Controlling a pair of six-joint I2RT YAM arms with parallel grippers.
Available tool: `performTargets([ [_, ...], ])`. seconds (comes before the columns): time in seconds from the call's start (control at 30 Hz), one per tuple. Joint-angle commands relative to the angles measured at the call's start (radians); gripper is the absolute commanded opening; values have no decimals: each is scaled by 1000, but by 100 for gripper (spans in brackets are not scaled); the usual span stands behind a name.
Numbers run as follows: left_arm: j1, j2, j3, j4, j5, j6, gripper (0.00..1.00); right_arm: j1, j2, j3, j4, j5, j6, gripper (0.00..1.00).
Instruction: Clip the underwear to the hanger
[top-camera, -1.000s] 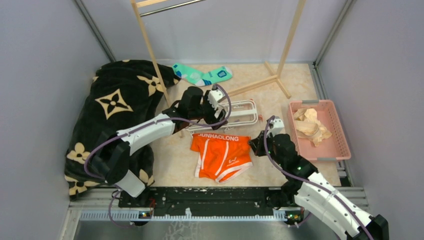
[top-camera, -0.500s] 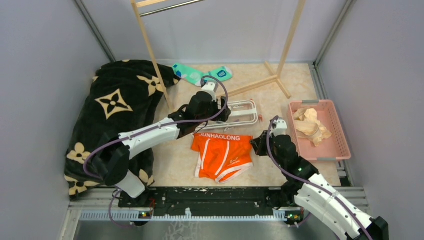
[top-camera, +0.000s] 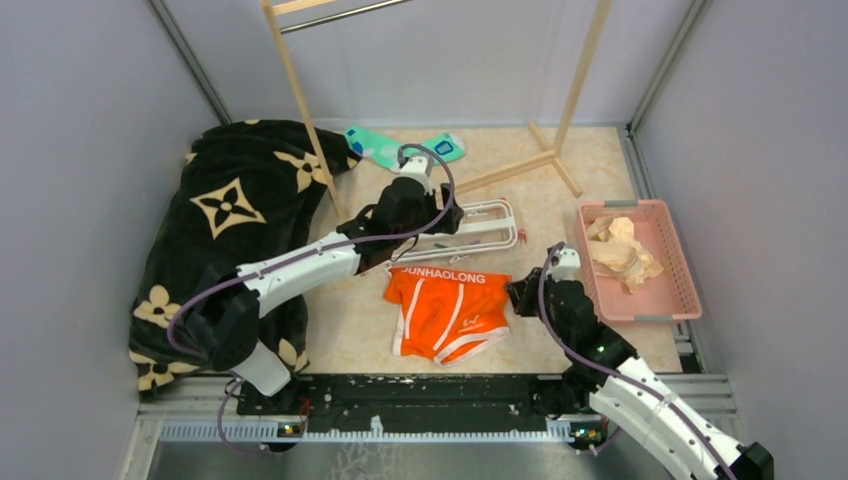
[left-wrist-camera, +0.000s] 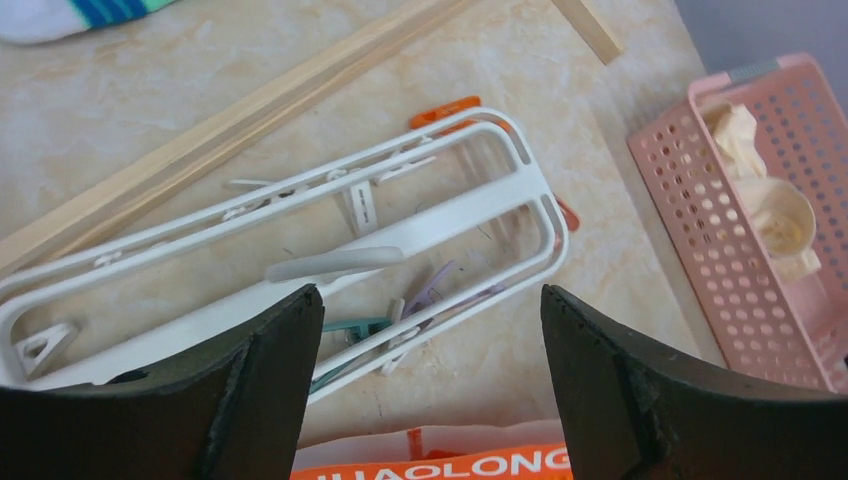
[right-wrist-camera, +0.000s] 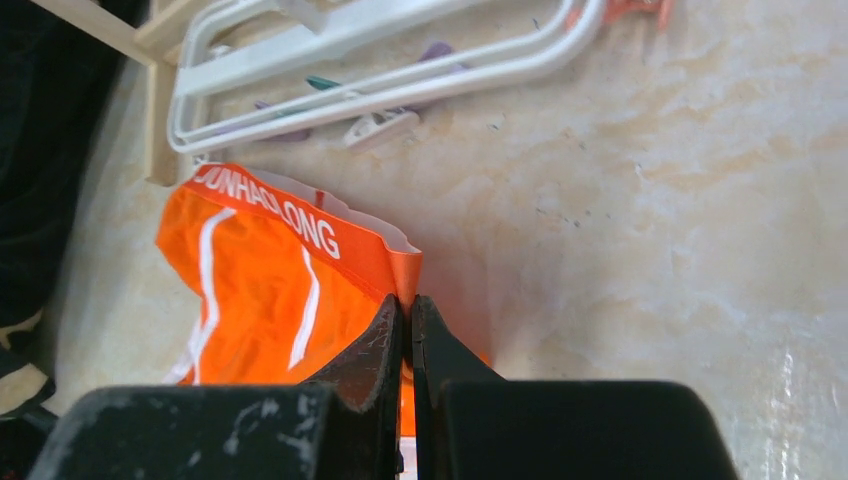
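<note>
Orange underwear (top-camera: 447, 310) lies flat just beside the white hanger (left-wrist-camera: 450, 224). I see my right gripper (right-wrist-camera: 408, 305) pinching its waistband corner; my left gripper (left-wrist-camera: 430, 300) hovers spread wide over the hanger

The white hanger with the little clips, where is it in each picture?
Top view: the hanger sits in the centre of the picture, just beyond the underwear.
Left wrist view: the hanger stretches across the middle and left.
Right wrist view: the hanger runs along the top edge.
Shared landmark: the orange underwear with its lettered waistband, next to the hanger everywhere.
</note>
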Motion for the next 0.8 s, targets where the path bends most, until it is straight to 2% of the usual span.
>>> performTargets([
  [0.0,-7,-34,-47,124,205,215,87,7,-56,-67,38,111,51,0],
  [0.07,0,-40,-68,135,291,312,90,7,-93,-85,22,175,73,0],
  [0.13,12,-16,-41,71,373,388,90,7,-113,-99,8,230,90,0],
  [0.23,14,35,20,-36,408,438,88,7,-103,-103,1,268,95,0],
  [0.37,11,90,45,-13,501,483,85,7,-46,-112,47,224,106,0],
  [0.5,10,185,152,-12,606,559,82,7,3,-115,92,160,141,0],
  [0.6,8,291,274,-88,655,622,67,7,14,-119,100,130,153,0],
  [0.63,4,324,319,-117,663,643,66,7,10,-121,99,123,155,0],
  [0.77,-27,403,401,-155,658,725,68,7,-27,-137,87,109,175,0],
])
